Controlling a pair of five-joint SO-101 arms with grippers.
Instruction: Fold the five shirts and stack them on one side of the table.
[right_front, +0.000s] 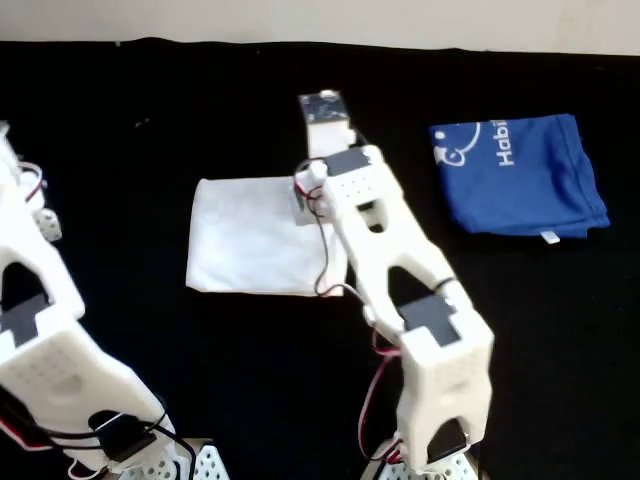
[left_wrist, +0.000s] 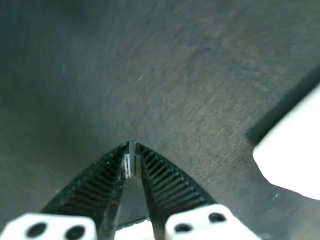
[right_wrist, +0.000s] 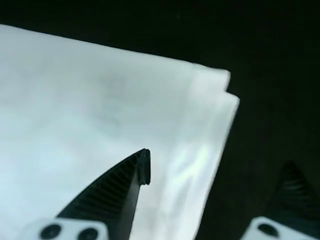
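Right gripper (right_wrist: 217, 167): the jaws are standing well apart and are straddling one side edge of the folded white shirt (right_wrist: 100, 110). The ribbed finger (right_wrist: 131, 176) is hanging over the white cloth, just inside that edge, while the other finger is lying beyond it, over the black table (right_wrist: 270, 60). Whether either finger is touching the cloth cannot be told. Close to the gripper, a corner of the shirt is showing two layers, one lying slightly offset on the other.

In the high view, the right arm (right_front: 400, 260) is stretching from the near edge toward the middle of the table (right_front: 150, 100), its wrist lying over the right side of the white shirt (right_front: 250, 235). That shirt is lying flat as a rough rectangle at the table's centre.

The folded blue shirt (right_front: 520, 180) is lying well apart from it, toward the far right part of the table, with white print on its upper face.

Left gripper (left_wrist: 131, 162): the fingers are pressed together on nothing, over bare black table. A white shape (left_wrist: 295, 155) is entering at the rim of that view; what it is cannot be told.

The left arm (right_front: 50, 330) is standing along the table's left side, well apart from both shirts.
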